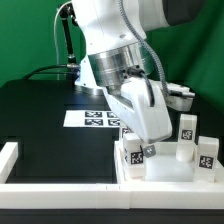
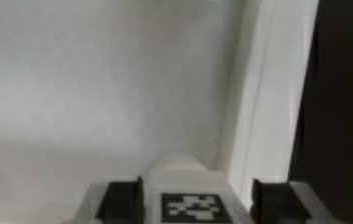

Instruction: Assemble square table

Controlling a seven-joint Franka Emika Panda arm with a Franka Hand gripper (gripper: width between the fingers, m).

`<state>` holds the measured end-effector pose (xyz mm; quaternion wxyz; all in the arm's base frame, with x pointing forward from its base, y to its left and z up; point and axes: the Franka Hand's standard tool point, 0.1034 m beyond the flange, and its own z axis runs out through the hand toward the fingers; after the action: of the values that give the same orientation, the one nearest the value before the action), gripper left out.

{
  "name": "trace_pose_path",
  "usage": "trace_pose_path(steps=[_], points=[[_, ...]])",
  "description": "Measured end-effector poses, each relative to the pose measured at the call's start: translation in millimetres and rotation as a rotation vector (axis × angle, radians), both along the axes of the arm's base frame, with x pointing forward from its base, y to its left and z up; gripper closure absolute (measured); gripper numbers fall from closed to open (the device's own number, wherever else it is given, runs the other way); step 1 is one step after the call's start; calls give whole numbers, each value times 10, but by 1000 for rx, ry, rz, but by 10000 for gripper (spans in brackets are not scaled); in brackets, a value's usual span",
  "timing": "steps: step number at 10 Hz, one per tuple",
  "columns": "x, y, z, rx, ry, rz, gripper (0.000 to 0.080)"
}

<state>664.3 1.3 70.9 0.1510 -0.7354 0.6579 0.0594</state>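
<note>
The square table's white tray-like top (image 1: 165, 172) lies at the exterior view's right, near the front. My gripper (image 1: 140, 142) hangs over the top's left part, shut on a white tagged leg (image 1: 135, 154) that stands upright with its foot at or just above the tray. In the wrist view the same leg (image 2: 194, 192) sits between my two dark fingers (image 2: 120, 200), tag facing the camera. Below it are the tray floor (image 2: 102, 90) and its raised rim (image 2: 271, 80). Two more tagged legs (image 1: 186, 128) (image 1: 207, 152) (image 1: 182, 153) stand on the tray's right part.
The marker board (image 1: 95, 118) lies flat on the black table behind the top. A low white border wall (image 1: 60, 186) runs along the front and the exterior view's left. A black stand with cables (image 1: 68, 45) rises at the back. Black tabletop (image 2: 342, 100) shows beyond the rim.
</note>
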Motion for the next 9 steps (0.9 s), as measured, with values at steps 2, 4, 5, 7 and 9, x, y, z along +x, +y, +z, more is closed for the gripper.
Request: trace_pose_path(steps=[2,4,5,7,9], points=[[-11,1,-5,-14,-25,87,498],[-124,-43,-24,-33,-72,453,326],[-115,-39,-5,-38,-80,547,185],[-107,-44,-13,-53,-124,667,160],[-101,-67,-7,-78,-168,833,151]])
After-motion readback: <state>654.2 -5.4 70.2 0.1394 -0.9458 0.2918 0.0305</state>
